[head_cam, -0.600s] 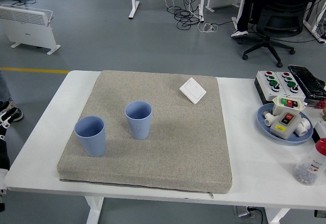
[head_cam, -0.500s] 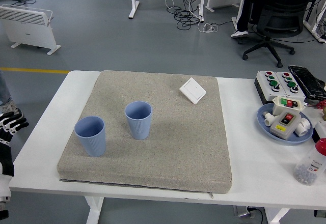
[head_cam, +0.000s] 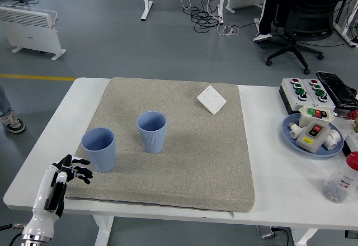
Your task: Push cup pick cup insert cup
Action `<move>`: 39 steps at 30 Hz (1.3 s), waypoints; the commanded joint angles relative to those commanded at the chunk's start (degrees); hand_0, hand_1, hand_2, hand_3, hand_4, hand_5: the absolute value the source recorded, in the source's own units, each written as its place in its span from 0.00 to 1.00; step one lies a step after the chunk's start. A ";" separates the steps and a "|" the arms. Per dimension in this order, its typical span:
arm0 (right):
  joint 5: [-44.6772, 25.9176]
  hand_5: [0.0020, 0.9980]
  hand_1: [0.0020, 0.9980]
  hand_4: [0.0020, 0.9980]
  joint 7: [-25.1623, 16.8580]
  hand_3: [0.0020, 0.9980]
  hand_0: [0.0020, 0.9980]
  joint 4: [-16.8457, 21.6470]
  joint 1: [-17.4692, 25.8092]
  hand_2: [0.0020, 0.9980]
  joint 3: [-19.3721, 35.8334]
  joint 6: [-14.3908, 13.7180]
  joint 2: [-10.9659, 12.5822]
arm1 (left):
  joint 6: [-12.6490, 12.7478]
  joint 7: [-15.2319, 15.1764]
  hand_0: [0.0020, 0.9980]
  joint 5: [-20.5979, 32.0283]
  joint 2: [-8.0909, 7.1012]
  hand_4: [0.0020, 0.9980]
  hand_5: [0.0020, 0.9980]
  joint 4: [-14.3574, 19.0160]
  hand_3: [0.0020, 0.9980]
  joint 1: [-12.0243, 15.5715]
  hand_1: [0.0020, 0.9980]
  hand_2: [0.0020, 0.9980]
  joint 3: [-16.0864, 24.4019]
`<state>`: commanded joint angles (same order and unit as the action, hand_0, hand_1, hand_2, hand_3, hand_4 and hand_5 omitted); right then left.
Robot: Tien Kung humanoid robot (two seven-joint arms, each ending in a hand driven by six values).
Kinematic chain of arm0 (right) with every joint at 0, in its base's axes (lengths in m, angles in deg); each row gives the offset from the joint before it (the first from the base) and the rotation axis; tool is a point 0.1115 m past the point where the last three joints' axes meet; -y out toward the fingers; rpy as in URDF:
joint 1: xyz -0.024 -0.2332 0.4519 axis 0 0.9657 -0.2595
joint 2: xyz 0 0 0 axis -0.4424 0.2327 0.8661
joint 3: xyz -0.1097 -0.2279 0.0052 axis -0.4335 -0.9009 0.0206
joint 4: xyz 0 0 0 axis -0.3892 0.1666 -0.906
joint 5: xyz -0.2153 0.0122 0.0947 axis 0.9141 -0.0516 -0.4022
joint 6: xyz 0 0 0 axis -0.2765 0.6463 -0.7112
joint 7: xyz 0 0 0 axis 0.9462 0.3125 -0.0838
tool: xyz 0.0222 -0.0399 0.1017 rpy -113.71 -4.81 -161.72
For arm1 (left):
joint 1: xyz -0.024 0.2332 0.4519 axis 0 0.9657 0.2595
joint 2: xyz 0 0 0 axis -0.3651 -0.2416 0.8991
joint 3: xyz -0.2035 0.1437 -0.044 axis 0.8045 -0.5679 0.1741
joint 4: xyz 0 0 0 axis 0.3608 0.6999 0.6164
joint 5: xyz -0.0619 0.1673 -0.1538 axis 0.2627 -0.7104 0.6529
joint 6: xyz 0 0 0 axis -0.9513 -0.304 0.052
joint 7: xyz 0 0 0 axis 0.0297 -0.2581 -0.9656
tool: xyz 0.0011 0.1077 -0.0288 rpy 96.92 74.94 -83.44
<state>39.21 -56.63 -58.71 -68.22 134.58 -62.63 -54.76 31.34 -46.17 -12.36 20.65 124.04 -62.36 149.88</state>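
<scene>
L hand (head_cam: 71, 170) open, nr left cup (head_cam: 99, 148) | 2nd cup (head_cam: 151, 131) upright

Two blue cups stand on the mat: one cup (head_cam: 99, 148) at the left and one cup (head_cam: 151, 131) nearer the centre. One grey mat (head_cam: 184, 162) lies on one white table (head_cam: 268, 173). One white switch plate (head_cam: 212, 99) lies on the mat. One blue plate (head_cam: 292, 134) holds switch parts. Two button boxes are present. One bottle (head_cam: 342, 179) is present. One robot hand (head_cam: 66, 170) is in view.
</scene>
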 joint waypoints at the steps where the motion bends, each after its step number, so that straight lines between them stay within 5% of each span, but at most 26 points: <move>1: -0.09 0.43 0.60 0.11 0.01 0.54 0.69 0.00 0.00 0.62 -0.04 0.01 0.01 | -1.33 1.55 0.37 -1.63 -0.26 0.59 1.00 -0.50 0.46 -0.52 0.44 0.43 -0.09; 2: -0.13 0.43 0.60 0.11 0.01 0.54 0.69 0.00 0.00 0.62 -0.06 0.01 0.02 | -2.43 3.17 0.47 -3.74 -0.41 0.60 1.00 -0.78 0.48 -0.80 0.51 0.48 -0.14; 8: -0.23 0.43 0.60 0.11 0.05 0.54 0.69 0.00 -0.01 0.63 -0.25 0.06 0.05 | -4.40 6.08 0.50 -8.21 -0.72 0.60 1.00 -2.63 0.49 -2.81 0.53 0.50 -0.11; 25: -0.07 0.43 0.60 0.11 0.17 0.54 0.69 0.00 0.08 0.62 -0.27 0.04 -0.11 | -5.31 7.31 0.54 -10.19 -3.83 0.60 1.00 -7.24 0.49 -7.61 0.56 0.51 0.64; 31: 0.00 0.43 0.60 0.11 0.13 0.54 0.69 0.00 0.21 0.63 -0.21 0.01 -0.20 | -5.48 7.20 0.58 -10.27 -4.13 0.60 1.00 -9.42 0.49 -9.65 0.57 0.51 -0.13; 32: 0.00 0.43 0.60 0.11 0.12 0.54 0.69 0.00 0.23 0.63 -0.20 0.01 -0.20 | -5.54 7.21 0.65 -10.14 -4.17 0.61 1.00 -9.76 0.50 -9.91 0.58 0.52 -0.21; 39: -0.11 0.43 0.60 0.11 0.05 0.54 0.69 0.00 0.33 0.63 -0.21 -0.01 -0.25 | -5.85 6.98 0.66 -9.49 -4.49 0.61 1.00 -11.36 0.50 -11.41 0.59 0.52 -1.25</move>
<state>39.10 -56.58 -58.71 -67.90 134.37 -62.64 -55.01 25.49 -39.18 -21.85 16.16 112.68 -73.77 148.64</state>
